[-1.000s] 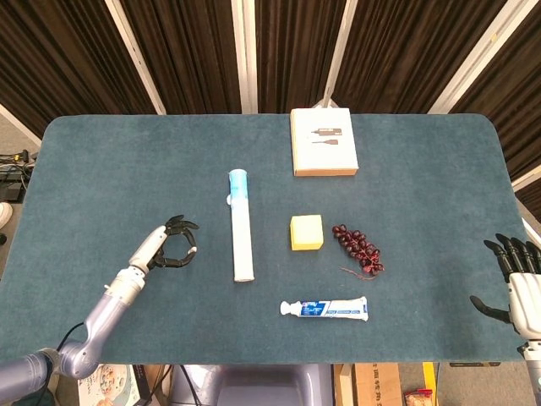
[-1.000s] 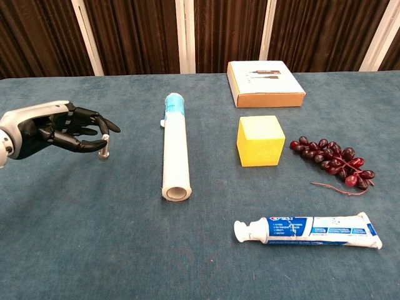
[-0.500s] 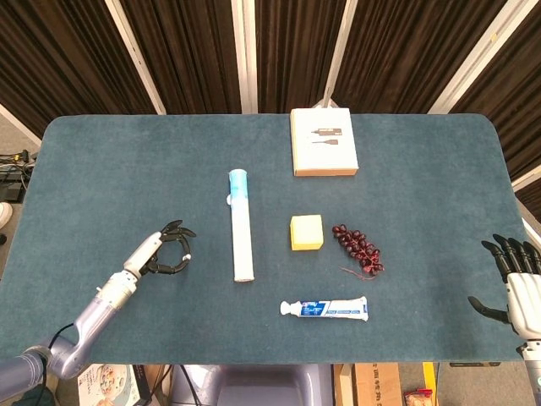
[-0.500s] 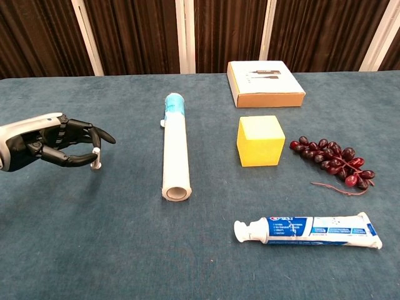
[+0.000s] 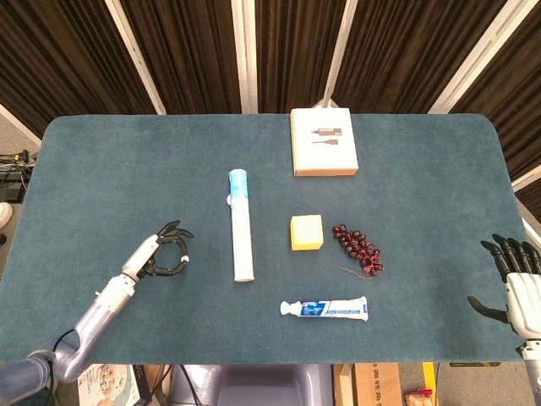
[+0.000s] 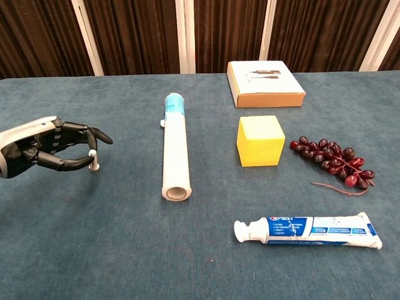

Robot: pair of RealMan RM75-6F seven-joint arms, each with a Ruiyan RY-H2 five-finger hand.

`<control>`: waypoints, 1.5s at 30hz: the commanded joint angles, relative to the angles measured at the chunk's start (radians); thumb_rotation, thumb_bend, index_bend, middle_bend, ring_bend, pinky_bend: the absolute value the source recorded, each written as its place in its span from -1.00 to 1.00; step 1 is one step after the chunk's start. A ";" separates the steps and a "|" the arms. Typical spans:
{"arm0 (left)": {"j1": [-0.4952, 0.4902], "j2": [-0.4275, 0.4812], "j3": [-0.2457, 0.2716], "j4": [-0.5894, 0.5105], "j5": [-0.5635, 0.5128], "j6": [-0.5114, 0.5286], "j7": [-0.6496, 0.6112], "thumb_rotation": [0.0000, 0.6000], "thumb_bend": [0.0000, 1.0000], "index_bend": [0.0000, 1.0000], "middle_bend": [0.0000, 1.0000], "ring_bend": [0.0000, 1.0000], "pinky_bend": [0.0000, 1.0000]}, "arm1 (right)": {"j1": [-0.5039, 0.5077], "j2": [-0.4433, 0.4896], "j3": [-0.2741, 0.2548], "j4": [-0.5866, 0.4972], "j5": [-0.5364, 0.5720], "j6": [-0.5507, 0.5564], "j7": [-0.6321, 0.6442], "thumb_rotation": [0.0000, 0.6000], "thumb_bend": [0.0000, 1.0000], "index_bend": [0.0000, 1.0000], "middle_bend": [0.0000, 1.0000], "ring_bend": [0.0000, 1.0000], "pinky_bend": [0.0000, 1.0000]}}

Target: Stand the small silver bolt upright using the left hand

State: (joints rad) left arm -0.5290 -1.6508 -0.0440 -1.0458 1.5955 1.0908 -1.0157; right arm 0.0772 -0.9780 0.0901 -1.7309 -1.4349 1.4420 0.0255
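The small silver bolt [image 6: 94,160] stands upright at the tips of my left hand [image 6: 50,147], low over the blue table cloth at the left. The thumb tip presses against its shaft, while the other fingers arch above its head. In the head view the left hand [image 5: 161,254] curls into a ring, with the bolt [image 5: 183,258] at its far end. Whether the bolt's foot touches the cloth is unclear. My right hand [image 5: 516,283] hangs at the table's right edge, fingers spread and empty. It is absent from the chest view.
A long white tube [image 6: 175,145] lies lengthwise just right of the bolt. Further right are a yellow cube [image 6: 260,140], dark red grapes [image 6: 331,159], a toothpaste tube [image 6: 309,230] near the front and a flat box [image 6: 265,83] at the back.
My left hand has moved down and leftward, toward the front of the table, carrying the bolt with it. The bolt now sits lower, near the cloth. The right hand has barely moved.
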 commanded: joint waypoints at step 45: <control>0.011 -0.012 0.123 0.198 0.037 0.041 -0.116 1.00 0.05 0.03 -0.58 -1.00 -1.00 | 0.003 -0.004 -0.001 -0.006 0.006 -0.005 -0.003 1.00 -0.69 -0.65 -0.78 -0.88 -1.00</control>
State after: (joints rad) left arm -0.5174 -1.6644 0.0767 -0.8512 1.6308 1.1321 -1.1335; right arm 0.0800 -0.9821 0.0890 -1.7366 -1.4287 1.4372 0.0220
